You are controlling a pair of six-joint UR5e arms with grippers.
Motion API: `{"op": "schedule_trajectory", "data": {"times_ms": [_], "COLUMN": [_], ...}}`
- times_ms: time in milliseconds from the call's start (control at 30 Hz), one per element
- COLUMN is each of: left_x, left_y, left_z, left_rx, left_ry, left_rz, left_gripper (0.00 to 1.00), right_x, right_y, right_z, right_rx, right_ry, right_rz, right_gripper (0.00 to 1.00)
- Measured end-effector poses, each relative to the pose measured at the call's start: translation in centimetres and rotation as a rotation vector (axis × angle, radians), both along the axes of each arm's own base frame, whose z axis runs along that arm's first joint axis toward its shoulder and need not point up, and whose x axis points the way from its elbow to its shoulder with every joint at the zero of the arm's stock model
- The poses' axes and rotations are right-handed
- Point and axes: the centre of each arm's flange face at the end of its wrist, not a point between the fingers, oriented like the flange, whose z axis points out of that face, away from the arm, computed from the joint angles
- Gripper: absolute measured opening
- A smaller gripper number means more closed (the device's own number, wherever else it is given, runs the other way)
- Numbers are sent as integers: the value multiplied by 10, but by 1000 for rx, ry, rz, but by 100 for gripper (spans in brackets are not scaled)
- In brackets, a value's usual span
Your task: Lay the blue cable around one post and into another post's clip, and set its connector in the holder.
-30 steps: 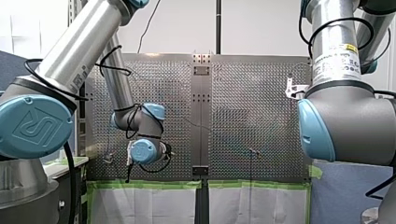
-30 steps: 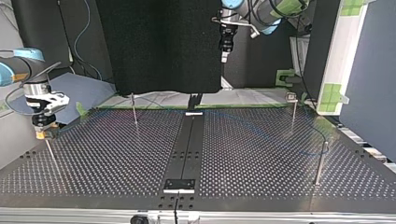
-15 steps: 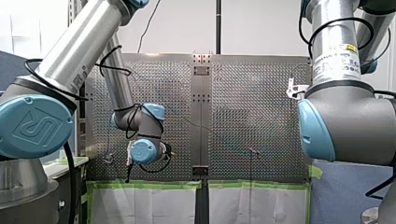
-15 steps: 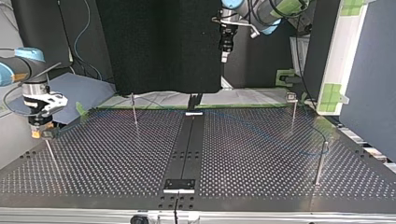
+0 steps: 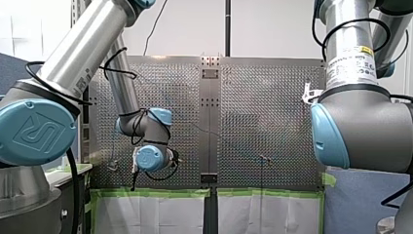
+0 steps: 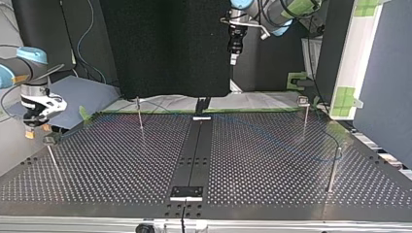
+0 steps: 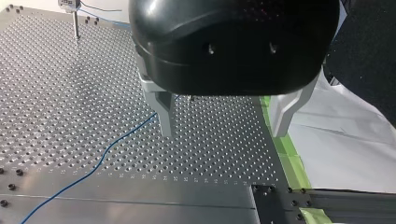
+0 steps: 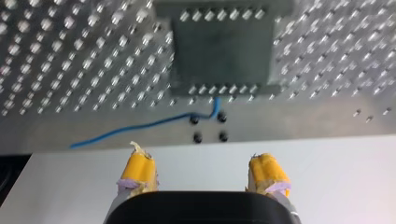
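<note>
A thin blue cable (image 7: pixel 112 144) lies slack and flat across the perforated bench (image 7: pixel 56 93). It seems to round a post (image 6: pixel 334 167) near one side edge. Its end meets a dark holder (image 8: pixel 222 51) at the opposite edge; whether it is seated I cannot tell. The right pincer (image 8: pixel 200 156), yellow pads spread and empty, hovers just off that edge. The left pincer (image 7: pixel 223 133) hangs open and empty above the cable. Risk: a loose connector could pop out, or a low finger could snag the slack and drag it off the post.

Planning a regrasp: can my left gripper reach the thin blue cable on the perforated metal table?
Probably yes: the left gripper hangs open above the thin blue cable, which lies bare on the perforated metal table with nothing between.
</note>
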Motion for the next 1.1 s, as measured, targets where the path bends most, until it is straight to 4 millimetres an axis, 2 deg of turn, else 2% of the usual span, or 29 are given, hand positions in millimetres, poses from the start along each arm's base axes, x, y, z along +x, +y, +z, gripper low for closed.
{"op": "schedule_trajectory", "data": {"times_ms": [233,500,800,1100], "left_x": [0,0,-2,-4], "left_y": [0,0,-2,-4], "left_z": [0,0,0,0], "left_rx": [0,0,-8,-35], "left_ry": [0,0,1,4], "left_rz": [0,-1,-6,-8], "left_gripper": [100,100,100,100], "right_x": [-7,-2,34,72], "right_y": [12,31,60,88], "right_z": [-15,-2,17,-2], "right_rx": [18,-35,-109,-123], "right_ry": [-2,-45,-16,16], "right_rz": [-69,-121,-92,-89], "right_gripper": [100,100,100,100]}}
